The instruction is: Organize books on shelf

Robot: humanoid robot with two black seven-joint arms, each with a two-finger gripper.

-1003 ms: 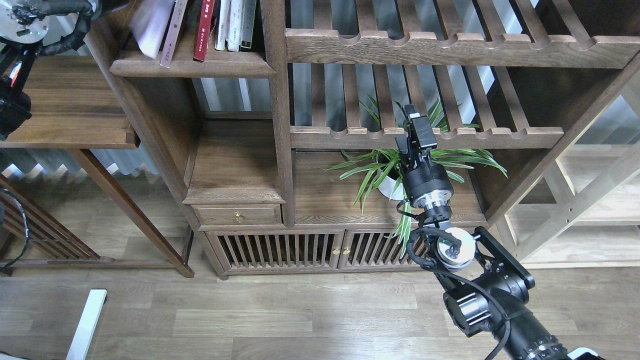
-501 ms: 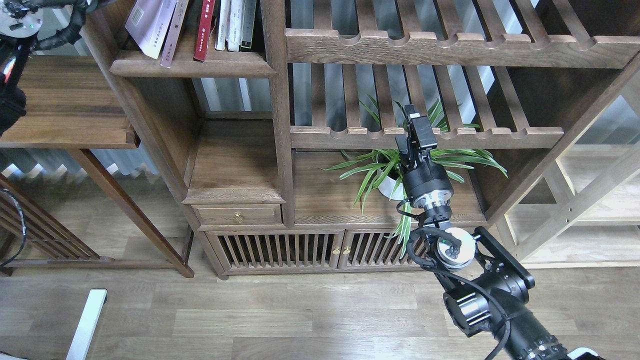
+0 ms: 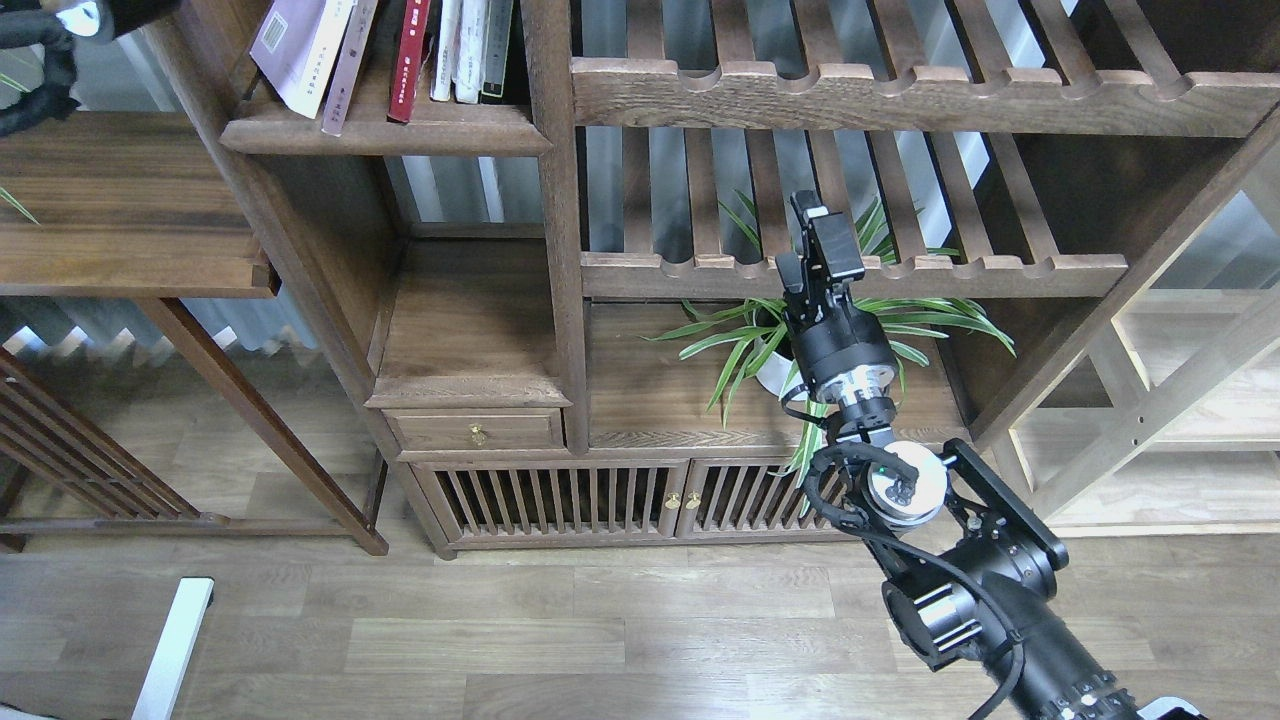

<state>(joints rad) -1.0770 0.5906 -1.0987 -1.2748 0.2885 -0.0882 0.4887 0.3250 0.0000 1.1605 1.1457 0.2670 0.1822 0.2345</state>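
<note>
The books stand in the top-left compartment on the shelf [image 3: 385, 132], a dark-brown board with a rounded front edge. The pale lavender book [image 3: 293, 50] leans to the right at the row's left end, against a thin mauve-spined book [image 3: 347, 65]. The dark red book [image 3: 410, 58] is right of them, then white-spined books [image 3: 456, 50] and a dark one [image 3: 497, 48]. Only a cabled link of my left arm [image 3: 50, 40] shows in the top-left corner; its gripper is out of view. My right gripper [image 3: 822, 228] is raised before the slatted rack, far right of the books, too dark to read.
A potted spider plant [image 3: 770, 335] sits behind my right arm under the scalloped slatted rack [image 3: 980, 272]. Below the books are an open cubby [image 3: 470, 320], a small drawer [image 3: 478, 430] and slatted cabinet doors [image 3: 560, 500]. A wooden side table [image 3: 130, 220] stands left.
My left arm has drawn back up and left from the lavender book, which was blurred a second ago and now rests leaning. My right gripper has shifted slightly up and left.
</note>
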